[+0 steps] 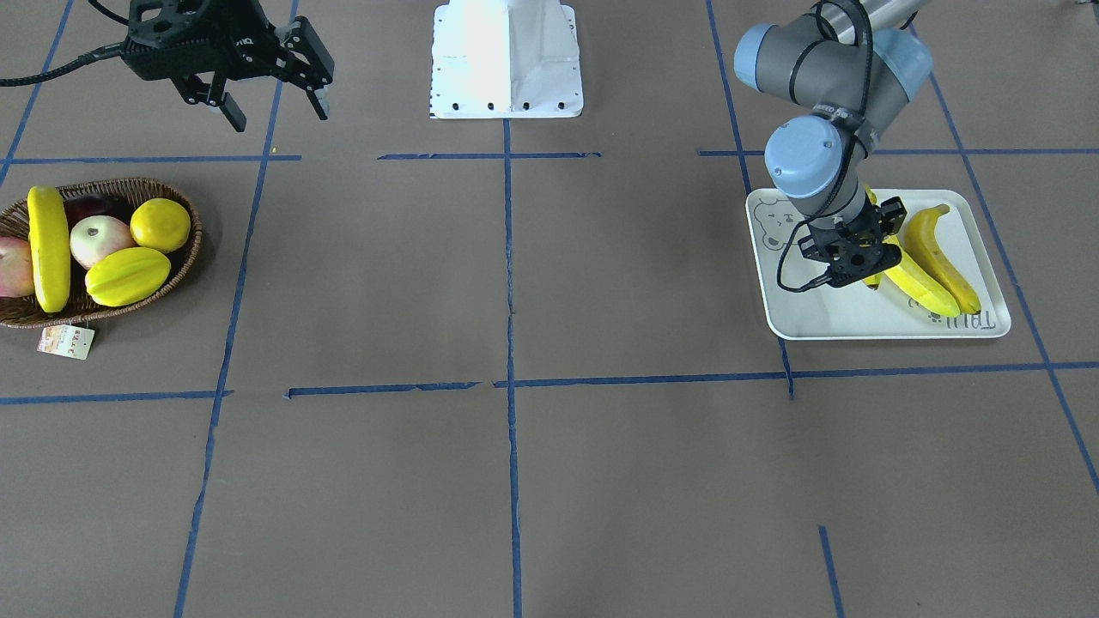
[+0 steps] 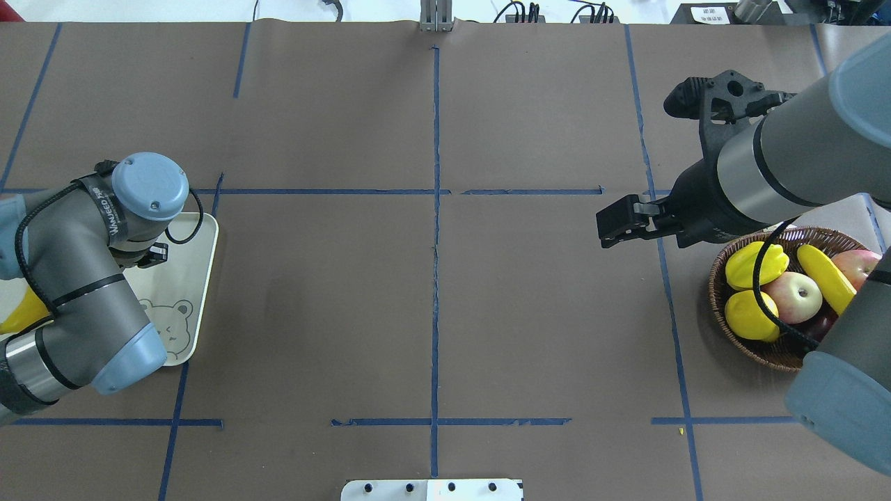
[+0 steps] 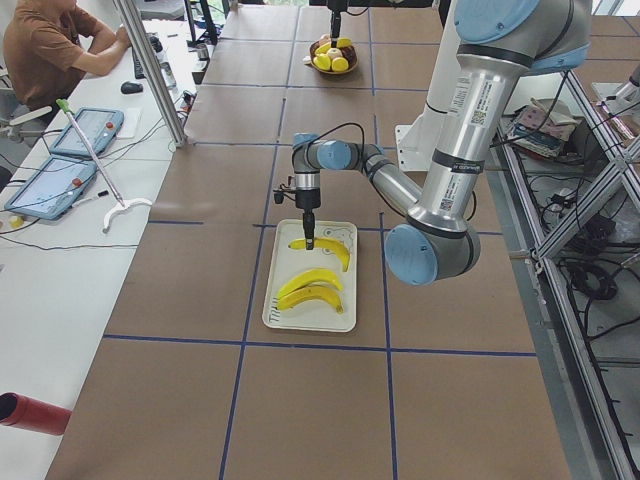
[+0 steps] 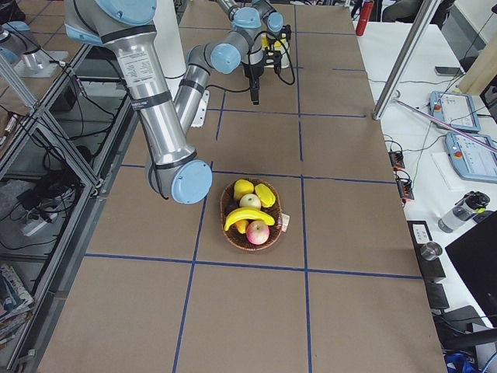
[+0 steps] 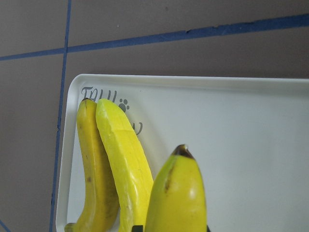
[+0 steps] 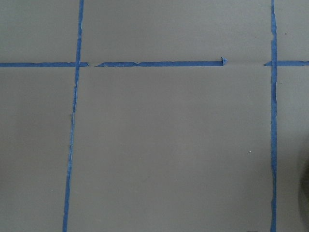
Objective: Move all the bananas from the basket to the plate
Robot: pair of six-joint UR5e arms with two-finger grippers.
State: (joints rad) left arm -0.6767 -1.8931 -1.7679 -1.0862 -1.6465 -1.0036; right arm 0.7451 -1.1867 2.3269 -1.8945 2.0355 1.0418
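Brown paper taped into blue squares covers the table (image 1: 515, 481). In the front-facing view, the pale rectangular bear-print plate (image 1: 859, 319) sits at 3 o'clock and the oval dark wicker basket (image 1: 194, 245) at 9 o'clock.

The left gripper (image 1: 861, 264) hangs low over the plate with its jaws closed on a curved bright-yellow banana (image 5: 176, 193). Two more yellow bananas (image 1: 920, 281) lie side by side on the plate just beside it.

The right gripper (image 1: 273, 107) hovers at 11 o'clock, beyond the basket, with its jaws spread wide and empty.

The third placement appears to be in hand. Next the left jaws should part and lift away. The fourth yellow banana (image 1: 47, 249) then has to be picked from the basket's 9 o'clock edge.
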